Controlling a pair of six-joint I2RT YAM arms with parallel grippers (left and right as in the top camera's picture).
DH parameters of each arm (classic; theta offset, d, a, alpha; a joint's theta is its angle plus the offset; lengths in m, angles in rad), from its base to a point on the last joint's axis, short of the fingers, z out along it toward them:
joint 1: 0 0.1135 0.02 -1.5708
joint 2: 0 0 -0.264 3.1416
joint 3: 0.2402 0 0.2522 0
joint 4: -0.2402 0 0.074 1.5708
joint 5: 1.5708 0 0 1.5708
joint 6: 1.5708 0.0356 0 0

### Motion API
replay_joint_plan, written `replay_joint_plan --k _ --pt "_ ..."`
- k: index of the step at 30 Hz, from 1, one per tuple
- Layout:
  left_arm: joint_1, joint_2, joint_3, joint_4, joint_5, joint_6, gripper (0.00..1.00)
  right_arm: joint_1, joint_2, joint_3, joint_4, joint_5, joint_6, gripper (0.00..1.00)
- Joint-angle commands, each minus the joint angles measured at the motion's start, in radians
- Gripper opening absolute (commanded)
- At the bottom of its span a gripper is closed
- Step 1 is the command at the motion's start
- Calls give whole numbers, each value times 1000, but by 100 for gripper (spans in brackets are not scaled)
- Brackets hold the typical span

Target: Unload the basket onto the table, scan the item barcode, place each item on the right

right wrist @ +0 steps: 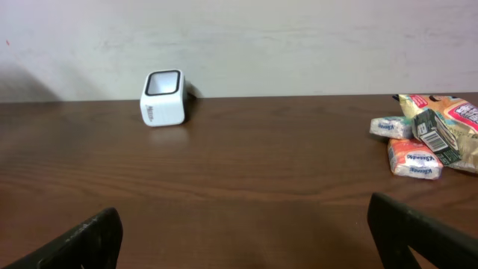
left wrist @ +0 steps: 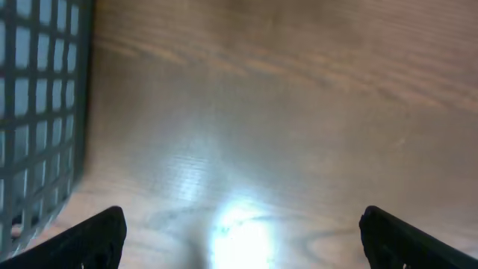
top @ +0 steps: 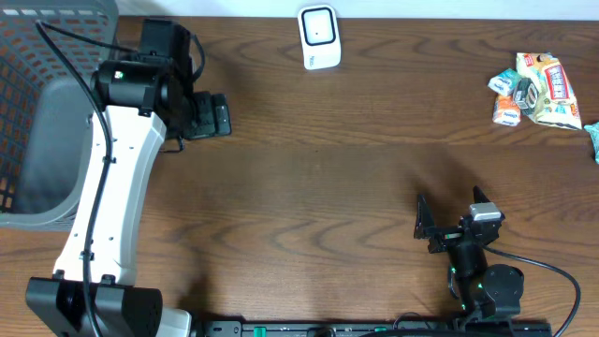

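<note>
My right gripper (top: 432, 227) sits nearest me, jaws spread and empty, facing the far edge so I can see both targets. My left gripper (top: 213, 114), also spread and empty, hovers by the grey basket (top: 37, 56). Snack packets (top: 535, 89) wait far right; the white scanner (top: 319, 37) stands far centre.

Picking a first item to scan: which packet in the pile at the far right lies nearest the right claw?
The small orange-and-white packet at the pile's lower left edge; the others lie farther back or farther right.
</note>
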Motion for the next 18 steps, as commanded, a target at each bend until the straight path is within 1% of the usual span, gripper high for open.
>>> replay_joint_plan --k 1,3,6,8,10,11,13,14,16,17,18 --pt "1 1 -5 -66 -19 4 98 9 -7 -2 -5 8 14 99" --pt "-4 -21 -41 -79 -18 -3 98 9 -7 -2 -5 8 13 99" --pt "-11 -84 -138 -32 -18 -37 98 9 -7 -2 -5 8 13 99" --pt "-18 -150 -239 42 -2 -63 98 9 -7 -2 -5 8 13 99" --pt "-25 -239 -375 160 32 -61 98 9 -7 -2 -5 8 13 99" --pt "-28 -284 -436 214 48 -44 98 9 -7 -2 -5 8 13 99" --pt "-33 -397 -571 325 109 51 98 9 -7 -2 -5 8 14 99" --pt "-33 -440 -618 358 126 76 98 9 -7 -2 -5 8 14 99" --pt "-32 -546 -719 431 147 106 98 9 -7 -2 -5 8 14 99" --pt "-32 -651 -810 491 155 108 98 9 -7 -2 -5 8 14 99" --pt "-32 -711 -857 519 159 108 98 9 -7 -2 -5 8 14 99"
